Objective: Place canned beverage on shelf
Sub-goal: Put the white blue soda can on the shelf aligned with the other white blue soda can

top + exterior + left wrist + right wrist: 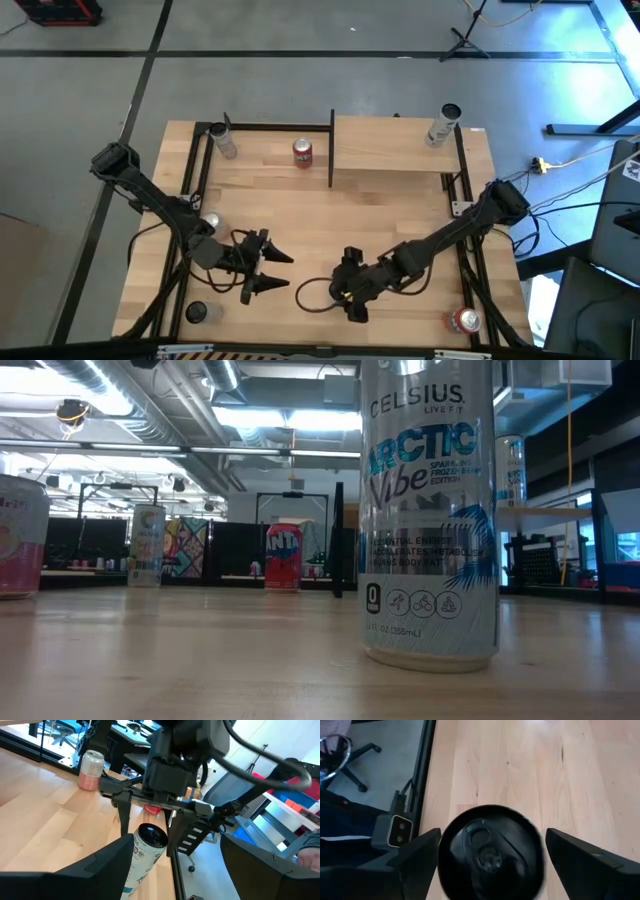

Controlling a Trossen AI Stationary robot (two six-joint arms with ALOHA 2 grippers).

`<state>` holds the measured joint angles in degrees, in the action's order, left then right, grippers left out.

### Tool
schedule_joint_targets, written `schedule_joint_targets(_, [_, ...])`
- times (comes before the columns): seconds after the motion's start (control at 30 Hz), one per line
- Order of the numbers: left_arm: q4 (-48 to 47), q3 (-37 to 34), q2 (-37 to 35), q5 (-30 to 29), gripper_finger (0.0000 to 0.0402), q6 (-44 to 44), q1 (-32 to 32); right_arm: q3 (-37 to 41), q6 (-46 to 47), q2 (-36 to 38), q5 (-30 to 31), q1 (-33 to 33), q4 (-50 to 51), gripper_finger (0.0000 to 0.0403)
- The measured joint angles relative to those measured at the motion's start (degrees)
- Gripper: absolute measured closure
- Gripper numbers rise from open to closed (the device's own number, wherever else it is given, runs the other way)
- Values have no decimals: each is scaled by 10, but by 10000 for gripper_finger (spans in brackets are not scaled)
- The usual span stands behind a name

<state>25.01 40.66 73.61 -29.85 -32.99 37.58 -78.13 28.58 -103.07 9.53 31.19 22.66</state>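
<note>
A tall white Celsius can (428, 510) stands upright on its base on the table, near the front edge. My right gripper (350, 292) is over it, pointing down. It is open, with one finger on each side of the can's black top (490, 851); the left wrist view (145, 852) shows this too. My left gripper (274, 272) is open and empty, to the can's left. The shelf (395, 148), a light-wood board on black posts, stands at the far right with a silver can (440, 126) on it. My right gripper's fingers (172, 837) come from above and stand on either side of the can's top end (151, 836). I cannot tell whether they touch it. The can stands upright on the table.
Other cans stand on the table: a red one (302, 152) at the far middle, one at the far left (222, 140), two by the left arm (210, 222) (197, 312), and a red one at the near right corner (465, 320). A black frame (331, 150) borders the shelf's left side.
</note>
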Motion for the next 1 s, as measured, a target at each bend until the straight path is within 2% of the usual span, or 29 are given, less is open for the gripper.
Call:
schedule_joint_targets(0.17, [-1, 0, 0, 0, 109, 0, 0, 0, 10, -7, 0, 0, 1, 79])
schedule_joint_targets(0.37, [-1, 0, 0, 0, 109, 1, 0, 0, 9, -7, -1, 0, 1, 171])
schedule_joint_targets(0.57, [-1, 0, 0, 0, 109, 1, 0, 1, 8, 14, -18, -1, 31, 172])
schedule_joint_targets(0.77, [-1, 0, 0, -1, 109, 1, -1, 1, 10, 85, -14, 0, 73, 172])
schedule_joint_targets(1.0, [-1, -1, 0, -8, 109, 1, -1, 0, 15, 179, 39, -1, 174, 172])
